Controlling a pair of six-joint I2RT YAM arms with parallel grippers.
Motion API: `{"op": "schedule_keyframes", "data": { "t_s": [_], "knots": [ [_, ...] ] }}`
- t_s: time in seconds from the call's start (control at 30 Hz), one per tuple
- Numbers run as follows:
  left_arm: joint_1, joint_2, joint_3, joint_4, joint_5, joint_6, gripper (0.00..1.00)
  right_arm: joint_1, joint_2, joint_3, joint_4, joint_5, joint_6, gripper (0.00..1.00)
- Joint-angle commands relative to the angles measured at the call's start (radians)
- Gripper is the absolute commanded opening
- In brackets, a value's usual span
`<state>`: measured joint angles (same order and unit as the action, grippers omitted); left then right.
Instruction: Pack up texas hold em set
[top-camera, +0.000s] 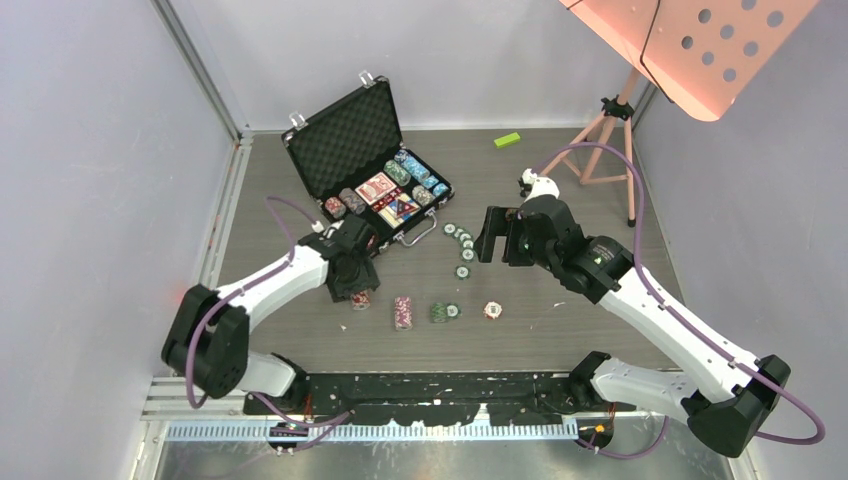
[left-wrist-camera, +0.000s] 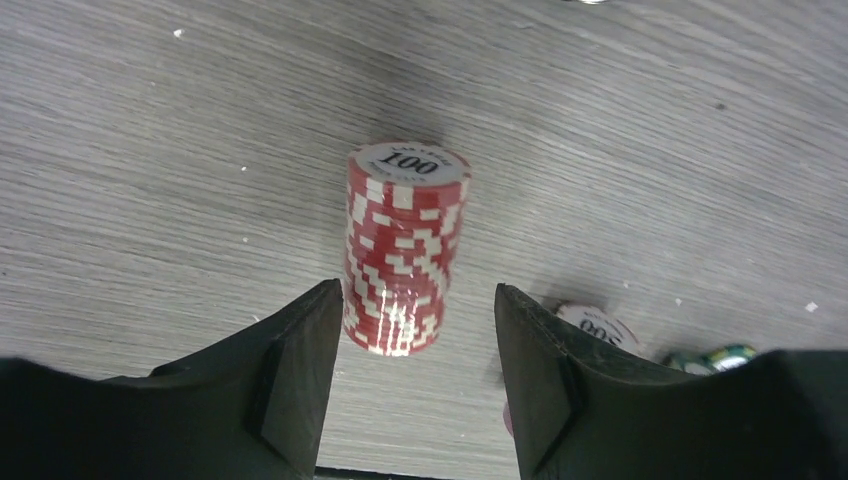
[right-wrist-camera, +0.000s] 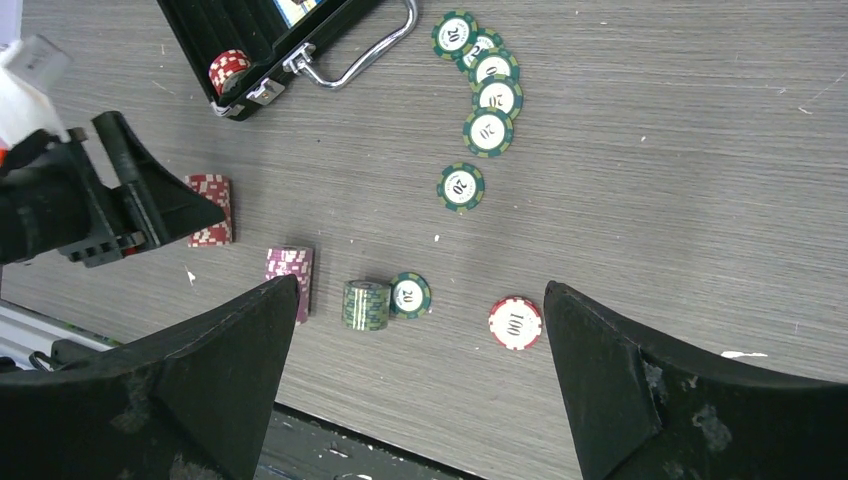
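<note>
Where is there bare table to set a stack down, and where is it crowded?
Bare: the strip between the briefcase and the left wall, and the back patch between the briefcase and the green block. Crowded: from the loose green chips beside the handle down to the front row of stacks.

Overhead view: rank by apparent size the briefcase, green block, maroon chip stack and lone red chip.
1. briefcase, far the largest.
2. maroon chip stack.
3. green block and lone red chip look alike; the block lies farther from the camera, so no ranking between them.
</note>
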<state>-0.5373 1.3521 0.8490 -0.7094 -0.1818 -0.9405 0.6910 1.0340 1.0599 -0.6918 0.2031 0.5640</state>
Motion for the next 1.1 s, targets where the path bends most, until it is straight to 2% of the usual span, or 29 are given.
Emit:
{"op": "schedule_keyframes", "data": {
  "t_s": [0.0,0.17,0.27,0.4,0.5,0.53,0.73,0.87,1.07],
  "knots": [
    [-0.004,0.073,0.054,-0.011,-0.022,-0.054,0.59,-0.005,-0.028,-0.008,0.043,-0.002,0.015,0.99],
    [-0.006,0.096,0.032,0.019,-0.023,-0.074,0.57,-0.007,-0.041,-0.024,0.04,0.004,0.02,0.99],
    [-0.006,0.088,0.017,0.034,-0.043,-0.087,0.42,-0.007,-0.04,-0.024,0.04,0.007,0.02,1.0],
    [-0.005,0.09,0.027,-0.004,-0.11,-0.111,0.29,-0.008,-0.035,-0.021,0.039,0.008,0.018,0.99],
    [0.002,0.091,0.063,-0.046,-0.134,-0.128,0.04,-0.01,-0.032,-0.02,0.04,0.009,0.016,0.99],
    [0.004,0.087,0.082,-0.057,-0.134,-0.121,0.0,-0.01,-0.031,-0.02,0.04,0.009,0.016,0.99],
    [0.007,0.045,0.226,-0.167,-0.245,-0.055,0.0,-0.011,-0.032,-0.026,0.04,0.008,0.019,0.99],
    [0.03,0.014,0.301,-0.25,-0.358,-0.121,0.0,-0.012,-0.031,-0.029,0.04,0.007,0.02,0.99],
    [0.137,-0.024,0.307,-0.072,-0.282,-0.089,0.0,-0.012,-0.03,-0.029,0.039,0.008,0.021,0.99]
  ]
}}
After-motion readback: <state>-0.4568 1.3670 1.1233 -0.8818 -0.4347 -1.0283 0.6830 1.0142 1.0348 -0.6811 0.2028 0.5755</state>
